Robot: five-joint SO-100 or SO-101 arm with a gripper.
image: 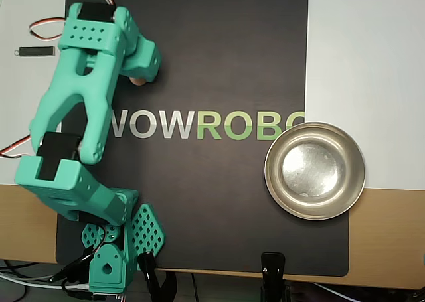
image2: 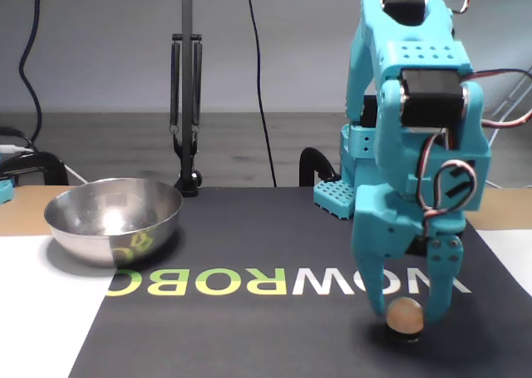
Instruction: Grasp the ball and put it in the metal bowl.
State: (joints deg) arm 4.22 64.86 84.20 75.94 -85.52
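Tan and smooth, the ball (image2: 405,315) sits on the dark surface (image2: 249,328) between the claw's (image2: 405,305) two lowered fingertips. An off-centre squeeze could likely squirt it sideways and set it rolling. Moderately spread, the claw brackets the ball without clamping it; actual contact is unclear. Far off stands the metal bowl (image2: 113,219).

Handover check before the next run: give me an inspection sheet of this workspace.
Surface: dark mat with WOWROBO lettering on a table.
Job's things: ball on the mat; metal bowl empty, at the mat's edge.
Clutter: small dark stick beside the mat.
Gripper: gripper lowered, fingers either side of the ball, grip not confirmed.
Cables: servo wires on the arm.
Surroundings: clamp stand behind the bowl.
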